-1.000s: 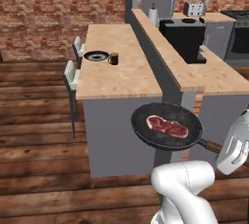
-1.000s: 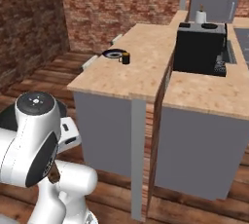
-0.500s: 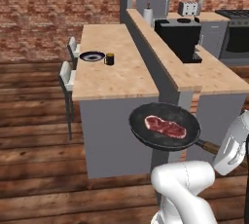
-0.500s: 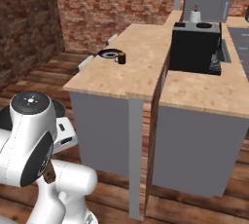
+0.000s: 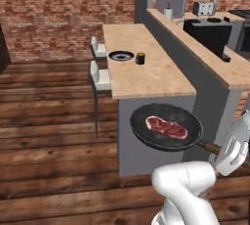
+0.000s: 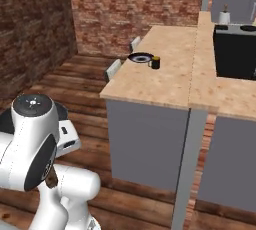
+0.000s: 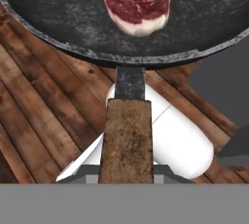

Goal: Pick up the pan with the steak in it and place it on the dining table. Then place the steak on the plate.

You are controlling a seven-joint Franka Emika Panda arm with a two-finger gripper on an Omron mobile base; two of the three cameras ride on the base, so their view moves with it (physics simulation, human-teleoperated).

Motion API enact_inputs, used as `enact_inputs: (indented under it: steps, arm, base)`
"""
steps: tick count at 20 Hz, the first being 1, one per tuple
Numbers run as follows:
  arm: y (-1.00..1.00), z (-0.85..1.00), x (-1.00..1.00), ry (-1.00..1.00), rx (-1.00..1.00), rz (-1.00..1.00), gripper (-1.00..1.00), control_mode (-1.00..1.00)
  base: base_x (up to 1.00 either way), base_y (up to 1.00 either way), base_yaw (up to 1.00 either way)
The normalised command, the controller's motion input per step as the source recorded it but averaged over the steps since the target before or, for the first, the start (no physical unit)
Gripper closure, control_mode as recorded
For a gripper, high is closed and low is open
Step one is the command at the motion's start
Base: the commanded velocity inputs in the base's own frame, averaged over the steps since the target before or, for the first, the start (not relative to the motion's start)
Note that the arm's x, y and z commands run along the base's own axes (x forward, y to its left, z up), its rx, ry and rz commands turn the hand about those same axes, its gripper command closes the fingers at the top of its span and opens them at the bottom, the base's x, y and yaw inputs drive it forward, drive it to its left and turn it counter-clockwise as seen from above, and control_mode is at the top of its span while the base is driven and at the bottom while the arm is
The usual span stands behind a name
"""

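Scene shifted: my base has driven, the surface [image 5: 146,67] sits further right.
Left base: pan [image 5: 166,127] with steak [image 5: 166,126] carried below its end; plate [image 5: 121,56] far along.
Right base: plate [image 6: 141,57] beside cup [image 6: 155,63].
Hand view: hand clamped on pan handle [image 7: 127,140].
Step 1, carrying; I judge driving on next.

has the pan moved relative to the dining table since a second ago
Yes. The base drove, so the whole view shifted, but the pan now sits closer under the dining table near end, left of where it hung before; the steak is inside.
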Motion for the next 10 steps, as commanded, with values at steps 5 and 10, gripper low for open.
enact_inputs:
  steps: [5, 10]
  arm:
    - [0.00, 0.00, 0.00, 0.00, 0.00, 0.00, 1.00, 1.00]
    - [0.00, 0.00, 0.00, 0.00, 0.00, 0.00, 1.00, 1.00]
  base:
    - [0.16, 1.00, -0.02]
    - [0.17, 1.00, -0.03]
